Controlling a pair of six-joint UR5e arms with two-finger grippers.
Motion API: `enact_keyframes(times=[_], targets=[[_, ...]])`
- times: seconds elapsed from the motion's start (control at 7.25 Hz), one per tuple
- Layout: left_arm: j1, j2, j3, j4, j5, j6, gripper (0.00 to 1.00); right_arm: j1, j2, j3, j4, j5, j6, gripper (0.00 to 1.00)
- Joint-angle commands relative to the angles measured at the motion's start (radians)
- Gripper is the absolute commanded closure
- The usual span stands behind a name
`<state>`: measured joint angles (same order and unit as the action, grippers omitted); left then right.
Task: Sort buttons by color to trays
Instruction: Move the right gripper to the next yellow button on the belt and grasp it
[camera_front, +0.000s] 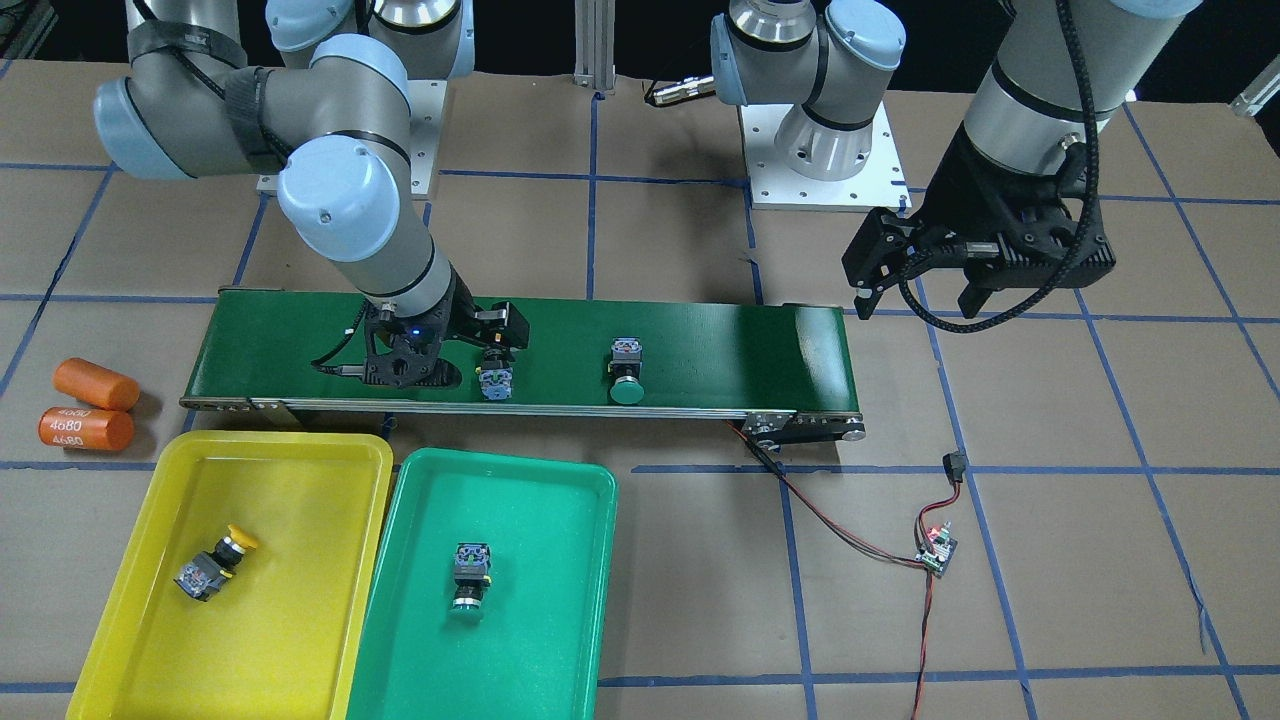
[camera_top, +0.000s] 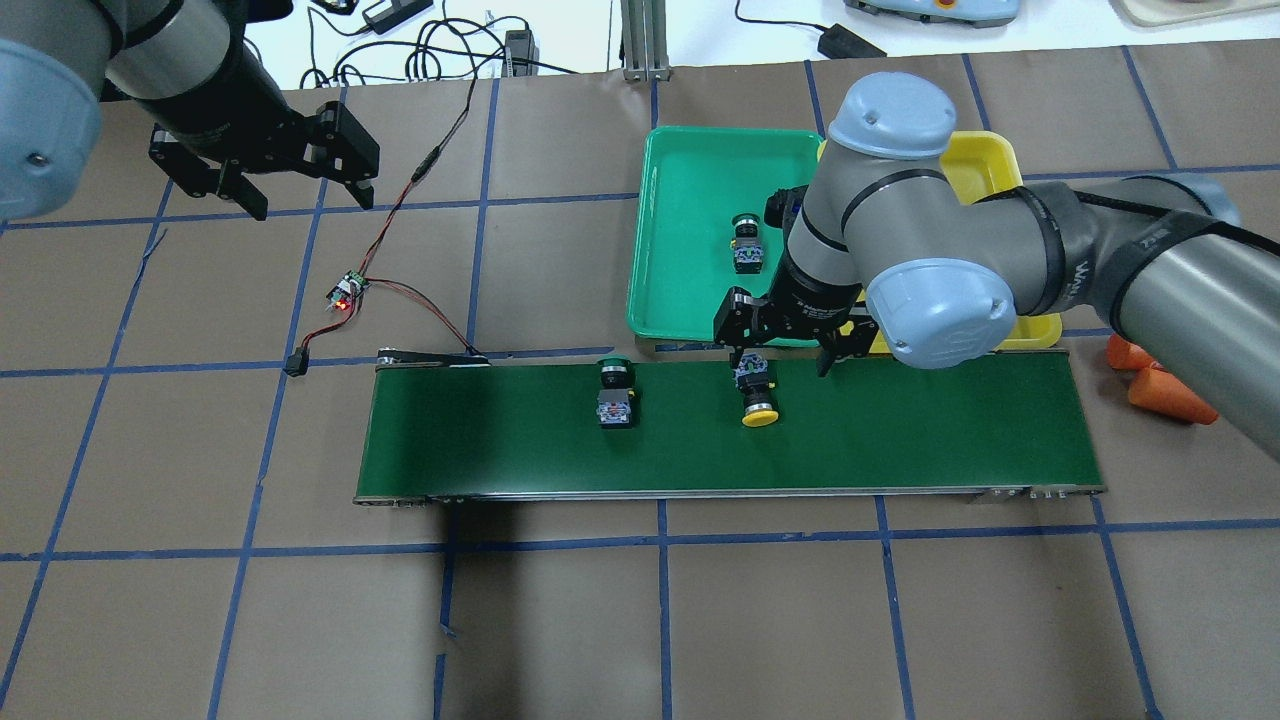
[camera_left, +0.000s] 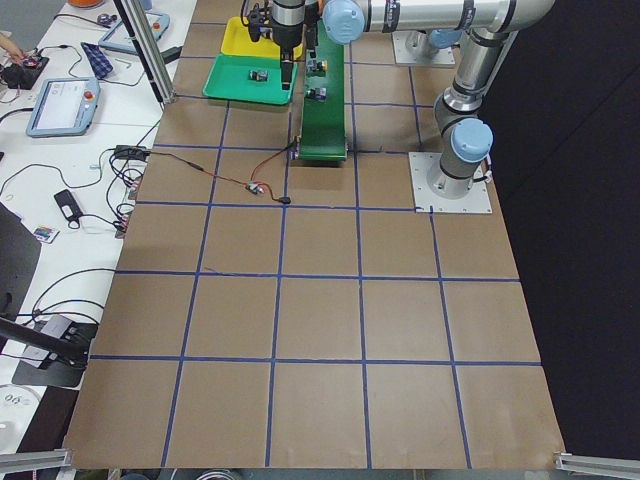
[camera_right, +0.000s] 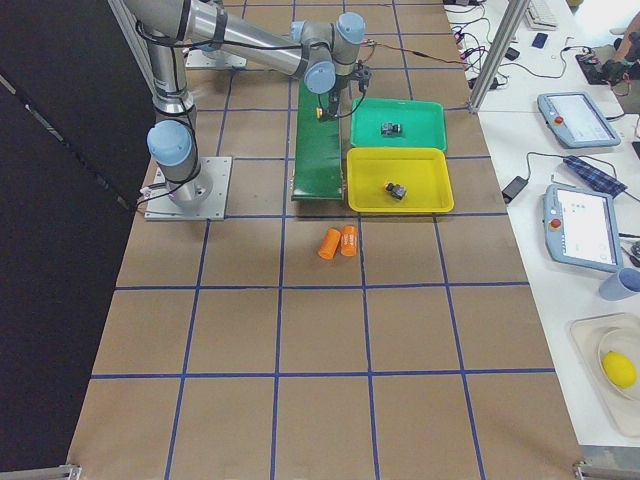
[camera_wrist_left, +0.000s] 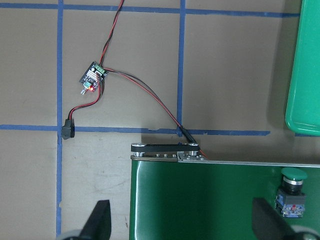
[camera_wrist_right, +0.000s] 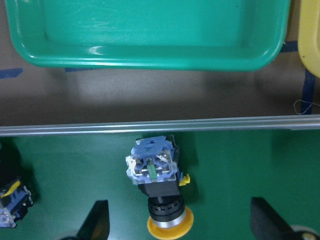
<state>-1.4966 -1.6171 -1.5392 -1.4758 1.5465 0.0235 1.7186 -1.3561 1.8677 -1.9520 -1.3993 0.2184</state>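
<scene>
A yellow-capped button (camera_top: 757, 392) lies on its side on the conveyor belt, also seen in the front view (camera_front: 496, 380) and the right wrist view (camera_wrist_right: 157, 185). My right gripper (camera_top: 790, 345) is open just above it, the button lying between the fingers (camera_wrist_right: 97, 222). A green-capped button (camera_top: 615, 392) lies further along the belt. The green tray (camera_front: 540, 600) holds a green-capped button (camera_front: 470, 578). The yellow tray (camera_front: 290, 600) holds a yellow-capped button (camera_front: 215, 565). My left gripper (camera_top: 305, 195) is open and empty, raised over the table beyond the belt's end.
The long dark-green conveyor belt (camera_top: 900, 430) runs across the middle. A small control board (camera_top: 347, 292) with red and black wires lies off the belt's end, below my left gripper. Two orange cylinders (camera_front: 95, 400) lie beside the belt's other end, near the yellow tray.
</scene>
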Motion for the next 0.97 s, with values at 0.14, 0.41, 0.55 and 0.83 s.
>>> enact_keyframes(times=[0.14, 0.41, 0.55, 0.83], targets=[[-0.004, 0.012, 0.024, -0.018, 0.003, 0.001, 0.00, 0.015, 0.063, 0.004, -0.010, -0.163, 0.035, 0.00], [-0.016, 0.011, 0.020, -0.021, 0.001, -0.010, 0.00, 0.015, 0.071, -0.010, -0.001, -0.161, 0.100, 0.85], [-0.020, 0.041, 0.025, -0.027, -0.002, 0.001, 0.00, 0.013, 0.068, -0.010, 0.004, -0.164, 0.102, 1.00], [-0.013, 0.052, 0.045, -0.017, -0.002, 0.004, 0.00, 0.003, 0.049, -0.054, 0.016, -0.167, 0.104, 1.00]])
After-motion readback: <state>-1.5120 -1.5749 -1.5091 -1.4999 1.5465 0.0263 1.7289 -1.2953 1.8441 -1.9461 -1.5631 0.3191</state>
